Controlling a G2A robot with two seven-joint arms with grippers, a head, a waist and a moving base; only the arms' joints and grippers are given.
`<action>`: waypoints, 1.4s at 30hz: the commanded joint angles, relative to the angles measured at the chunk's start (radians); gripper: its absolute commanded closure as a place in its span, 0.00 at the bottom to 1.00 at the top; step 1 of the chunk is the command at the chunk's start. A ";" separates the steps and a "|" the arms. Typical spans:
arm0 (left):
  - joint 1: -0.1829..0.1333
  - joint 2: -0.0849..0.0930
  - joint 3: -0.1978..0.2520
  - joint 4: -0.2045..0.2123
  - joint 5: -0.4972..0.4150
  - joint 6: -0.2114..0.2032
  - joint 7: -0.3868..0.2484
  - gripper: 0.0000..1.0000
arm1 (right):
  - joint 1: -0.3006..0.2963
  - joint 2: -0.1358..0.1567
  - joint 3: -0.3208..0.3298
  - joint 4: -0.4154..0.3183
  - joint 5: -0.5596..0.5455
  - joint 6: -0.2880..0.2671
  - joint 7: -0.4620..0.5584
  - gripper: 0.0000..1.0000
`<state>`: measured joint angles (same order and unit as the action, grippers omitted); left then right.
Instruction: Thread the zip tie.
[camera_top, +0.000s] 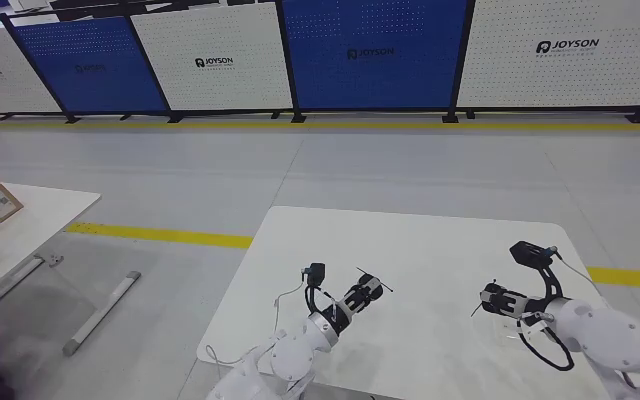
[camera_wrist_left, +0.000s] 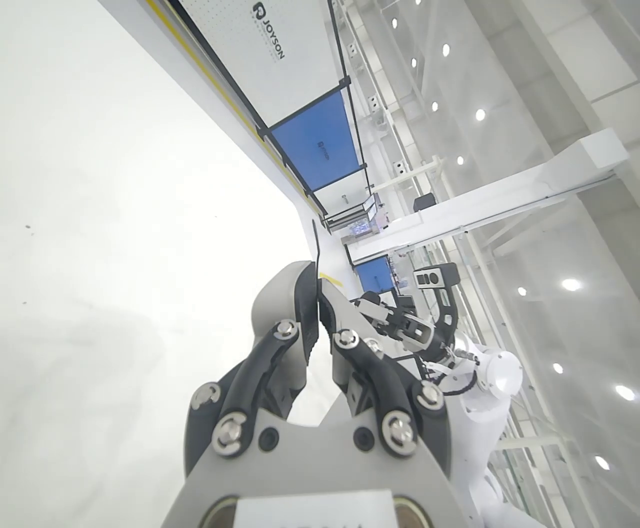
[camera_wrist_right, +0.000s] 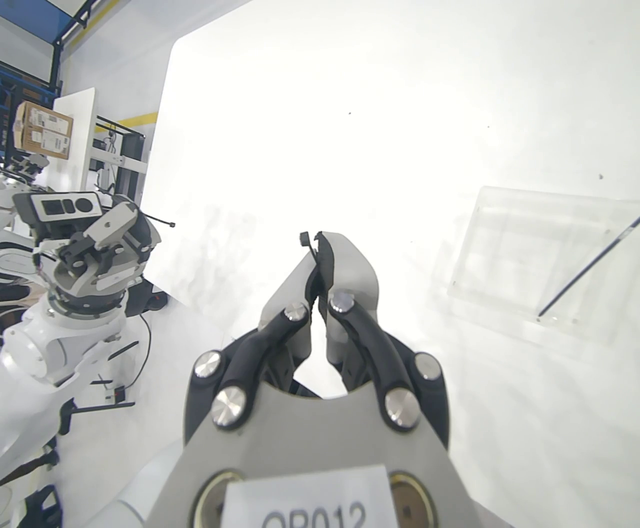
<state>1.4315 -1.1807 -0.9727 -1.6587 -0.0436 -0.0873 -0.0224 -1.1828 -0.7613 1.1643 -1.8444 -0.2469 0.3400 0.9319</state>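
Above table (camera_top: 420, 240), left pincer (camera_wrist_left: 318, 282) clamps zip tie (camera_wrist_left: 315, 245).

White table (camera_top: 430, 260) with rounded corners, clear plastic plate (camera_wrist_right: 520, 250) lying flat on it

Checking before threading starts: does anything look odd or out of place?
Oddly, each gripper pinches its own tie: the left gripper one zip tie, the right gripper a second zip tie, held apart. A black strip crosses the clear tray aslant.
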 joint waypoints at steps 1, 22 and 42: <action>0.000 0.000 0.000 0.000 0.000 0.000 0.000 1.00 | 0.000 0.000 0.000 0.000 0.000 0.000 0.000 1.00; -0.009 0.002 -0.011 0.081 0.032 -0.014 -0.065 1.00 | 0.000 0.000 0.000 0.000 0.000 0.000 0.000 1.00; -0.009 0.002 -0.011 0.081 0.032 -0.014 -0.065 1.00 | -0.409 -0.009 0.161 -0.210 0.140 -0.121 -0.511 1.00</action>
<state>1.4224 -1.1788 -0.9834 -1.5778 -0.0115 -0.1015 -0.0875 -1.5919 -0.7707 1.3254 -2.0554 -0.1075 0.2193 0.4198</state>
